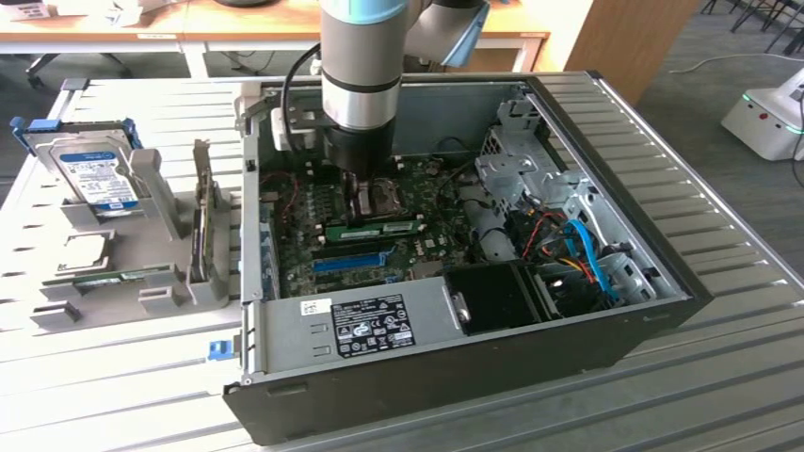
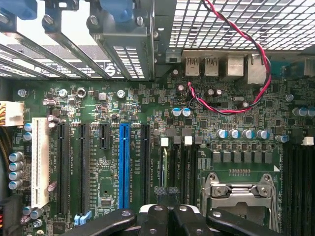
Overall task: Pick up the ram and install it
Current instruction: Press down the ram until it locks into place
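The robot arm (image 1: 361,66) is reaching straight down into the open computer case (image 1: 465,282), which is lying on its side on the slatted metal worktop (image 1: 741,377), and its lower end is hanging just above the green motherboard (image 1: 377,240) near the middle of the case. In the wrist view the claw (image 2: 168,216) is showing as dark fingers (image 2: 156,219) pressed together with no gap between them, and nothing is being pinched there. A ram (image 1: 375,229) stick is sitting inside the case, lying flat-on along the motherboard just beside the foot of the arm, above the blue slot (image 1: 348,263) as the exterior view shows it; whether it is fully seated cannot be told. The wrist view is looking down on the board: a blue expansion slot (image 2: 124,158) is standing between black slots, a white slot (image 2: 40,162) is lying further out, the silver processor socket frame (image 2: 241,196) is sitting close beside the fingers, and a red and black twisted wire (image 2: 246,59) is looping over the rear ports. Toward the exterior view's left, outside the case, a grey holder (image 1: 126,245) is standing on the worktop, carrying a blue-labelled hard drive (image 1: 98,177) upright and a second green stick (image 1: 116,279) lying low in its front part.
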Robot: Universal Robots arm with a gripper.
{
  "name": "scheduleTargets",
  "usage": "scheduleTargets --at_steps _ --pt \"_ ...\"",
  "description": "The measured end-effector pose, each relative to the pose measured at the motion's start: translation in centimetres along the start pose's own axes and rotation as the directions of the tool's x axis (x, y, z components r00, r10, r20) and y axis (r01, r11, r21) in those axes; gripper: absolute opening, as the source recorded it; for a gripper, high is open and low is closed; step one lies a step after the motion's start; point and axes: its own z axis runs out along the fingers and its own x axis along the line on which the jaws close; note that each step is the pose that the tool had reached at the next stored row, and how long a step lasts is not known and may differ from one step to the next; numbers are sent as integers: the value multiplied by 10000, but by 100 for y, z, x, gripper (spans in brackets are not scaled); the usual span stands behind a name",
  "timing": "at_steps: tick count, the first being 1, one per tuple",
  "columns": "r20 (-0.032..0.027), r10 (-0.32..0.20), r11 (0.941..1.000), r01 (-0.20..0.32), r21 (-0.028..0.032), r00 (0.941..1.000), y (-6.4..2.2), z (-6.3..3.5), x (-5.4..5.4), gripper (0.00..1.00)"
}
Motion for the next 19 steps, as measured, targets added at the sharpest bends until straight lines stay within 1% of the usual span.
scheduleTargets --at_steps 19 --pt "2 0 10000 0 -1 10000 0 32 0 10"
